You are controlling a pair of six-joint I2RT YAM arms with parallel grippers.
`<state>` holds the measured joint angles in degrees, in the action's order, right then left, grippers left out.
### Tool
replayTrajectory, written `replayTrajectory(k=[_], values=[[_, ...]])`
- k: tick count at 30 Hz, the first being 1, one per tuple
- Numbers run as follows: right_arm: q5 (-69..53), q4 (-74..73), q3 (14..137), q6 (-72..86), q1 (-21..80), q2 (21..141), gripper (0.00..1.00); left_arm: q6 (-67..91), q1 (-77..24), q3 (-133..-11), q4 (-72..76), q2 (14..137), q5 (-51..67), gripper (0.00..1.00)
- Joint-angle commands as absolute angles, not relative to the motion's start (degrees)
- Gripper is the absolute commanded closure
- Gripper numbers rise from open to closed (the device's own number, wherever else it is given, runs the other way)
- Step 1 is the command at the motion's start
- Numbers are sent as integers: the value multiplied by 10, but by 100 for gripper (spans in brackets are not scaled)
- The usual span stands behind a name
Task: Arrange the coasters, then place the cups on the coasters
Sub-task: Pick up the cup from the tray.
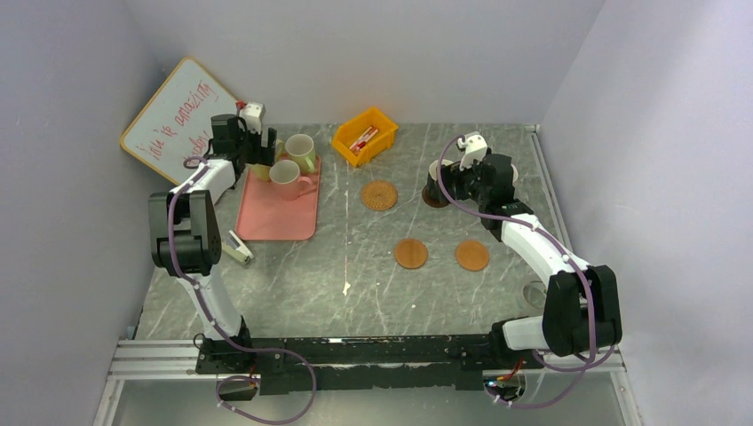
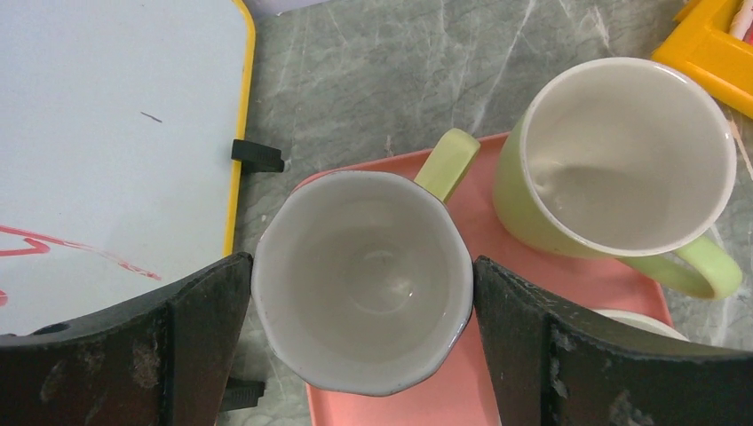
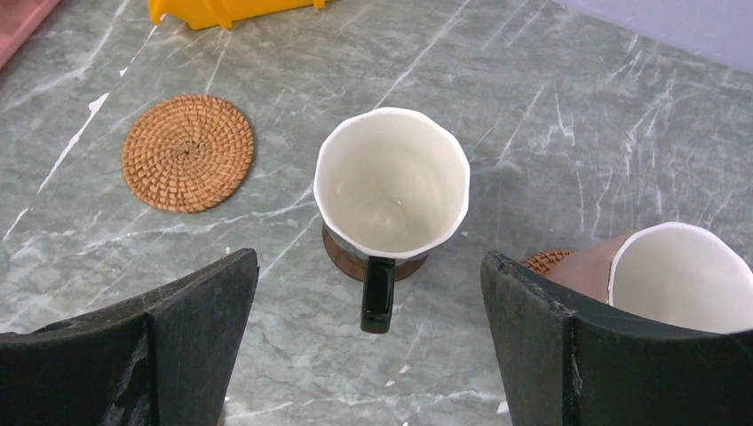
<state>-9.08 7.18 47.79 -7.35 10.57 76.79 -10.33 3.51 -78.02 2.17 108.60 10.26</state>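
Both arms reach to the far side, wrists tipped down. Left gripper [image 2: 360, 264], fingers spread wide, flanks a pale green mug [image 2: 364, 297] on the pink tray [image 2: 391, 410]. Right gripper [image 3: 368, 260] is equally wide apart, with the black mug [image 3: 391, 177] on its dark coaster [image 3: 339, 253] just ahead of the gap.

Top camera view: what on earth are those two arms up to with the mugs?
Two robot arms are setting mugs on round mats. The left jaws stand open around a green mug on the pink tray, close to its sides; another green mug waits beside it. The right jaws hang open over a black mug that sits on a dark mat, with a pink mug next to it. A woven mat and two orange mats have no mug yet.
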Motion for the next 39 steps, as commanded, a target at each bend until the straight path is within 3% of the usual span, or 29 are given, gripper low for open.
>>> replayTrajectory(k=[1, 18, 20, 21, 31, 35, 39], values=[[-96, 98, 476, -81, 103, 755, 0, -108, 36, -789, 23, 1097, 100, 4], [-98, 98, 477, -81, 103, 755, 0, -101, 36, -773, 45, 1086, 96, 3], [-98, 98, 477, -82, 103, 753, 0, -102, 36, -769, 51, 1083, 100, 24], [-98, 99, 476, -82, 103, 753, 0, -102, 36, -771, 49, 1084, 102, 30], [-98, 99, 475, -82, 103, 751, 0, -97, 36, -767, 56, 1077, 97, 33], [-98, 99, 475, -82, 103, 752, 0, -94, 38, -757, 70, 1060, 90, 43], [-98, 98, 475, -82, 103, 751, 0, -86, 42, -744, 85, 1041, 90, 46]])
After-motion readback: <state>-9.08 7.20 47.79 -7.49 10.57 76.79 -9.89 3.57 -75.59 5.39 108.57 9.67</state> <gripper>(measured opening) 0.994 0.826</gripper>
